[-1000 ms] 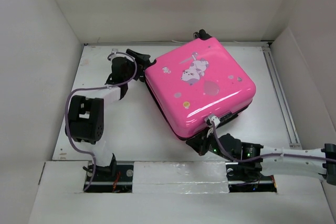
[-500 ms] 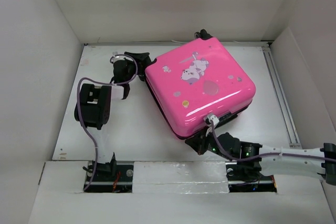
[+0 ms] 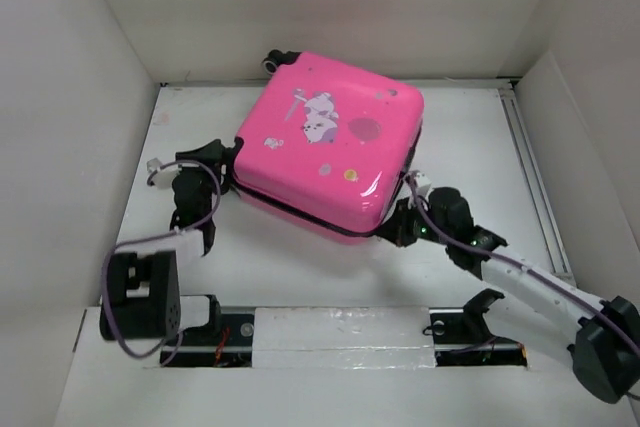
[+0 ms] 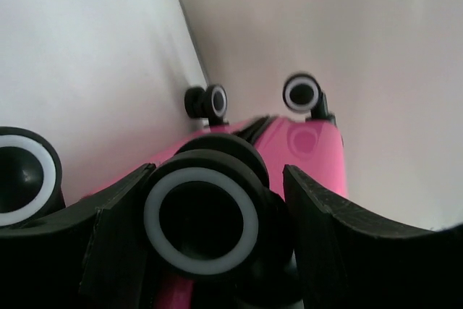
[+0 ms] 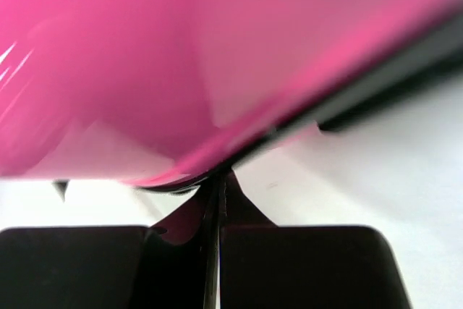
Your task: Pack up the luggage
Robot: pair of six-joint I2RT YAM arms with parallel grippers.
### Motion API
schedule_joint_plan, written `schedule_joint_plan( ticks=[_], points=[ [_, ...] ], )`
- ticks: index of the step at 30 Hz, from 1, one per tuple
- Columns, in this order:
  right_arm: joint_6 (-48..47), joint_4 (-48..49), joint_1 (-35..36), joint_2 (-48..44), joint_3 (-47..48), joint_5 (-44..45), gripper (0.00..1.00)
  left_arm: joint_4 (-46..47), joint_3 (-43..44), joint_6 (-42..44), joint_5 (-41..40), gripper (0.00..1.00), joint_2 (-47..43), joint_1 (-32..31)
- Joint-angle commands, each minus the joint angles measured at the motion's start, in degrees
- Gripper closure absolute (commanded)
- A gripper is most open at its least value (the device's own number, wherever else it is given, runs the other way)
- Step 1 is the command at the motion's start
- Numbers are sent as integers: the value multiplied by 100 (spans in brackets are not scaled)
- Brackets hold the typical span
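The luggage point(image 3: 325, 142), a bright-pink hard-shell suitcase with a cartoon print, lies closed and turned askew at the back middle of the table. My left gripper point(image 3: 222, 165) is at its left corner. In the left wrist view its fingers point(image 4: 108, 215) are shut on a black wheel with a white ring point(image 4: 201, 221), with the pink shell point(image 4: 307, 150) behind. My right gripper point(image 3: 393, 230) is at the near right corner. In the right wrist view it point(image 5: 219, 186) is shut, tips pinching a thin zipper pull at the black seam under the pink shell point(image 5: 145, 70).
White walls enclose the table on three sides. A metal rail point(image 3: 530, 177) runs along the right edge. A taped ledge point(image 3: 340, 332) lies between the arm bases at the near edge. Another wheel point(image 3: 275, 59) sticks out at the suitcase's far corner, close to the back wall.
The suitcase has swung counter-clockwise and slid left and back. My left gripper came nearer and now holds a wheel. My right gripper moved forward and right along the near edge.
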Motion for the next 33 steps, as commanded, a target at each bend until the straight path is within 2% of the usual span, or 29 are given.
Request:
schedule_joint_plan(
  ticks=[1, 3, 4, 6, 7, 10, 14, 17, 20, 23, 27, 33],
  points=[
    [-342, 1300, -1007, 531, 1060, -298, 100, 606, -832, 577, 865, 100, -1400, -460],
    [-342, 1196, -1228, 717, 1237, -651, 100, 71, -915, 736, 795, 100, -2366, -391],
    [-342, 1195, -1229, 718, 1168, -730, 100, -558, -846, 823, 795, 100, -2683, -320],
    [-342, 1274, -985, 718, 870, -783, 100, -1282, -495, 1095, 481, 100, -3533, -320],
    [-246, 1274, -887, 622, 511, -783, 100, -1912, -267, 1410, 374, 100, -3712, -320],
    [-131, 1336, -379, 332, -44, -783, 100, -2401, 376, 1702, -31, 100, -3907, -320],
    [-122, 783, 264, -230, -55, -599, 100, -2061, 149, 1536, 152, 100, -3689, -320],
    [-193, 545, 336, -635, 102, -590, 100, -1839, 148, 1308, 548, 100, -3688, -320],
    [-262, 545, 248, -540, 322, -704, 100, -2233, 551, 1465, 436, 100, -3740, -320],
    [-62, 823, 387, -153, 543, -555, 100, -2683, 422, 1518, 207, 100, -3889, -320],
    [334, 1711, 1466, 339, 490, 348, 100, -2631, -299, 1466, 364, 100, -4083, -320],
    [467, 2285, 1979, 998, 621, 1938, 100, -2569, -1090, 1466, 750, 100, -4083, -320]
  ],
)
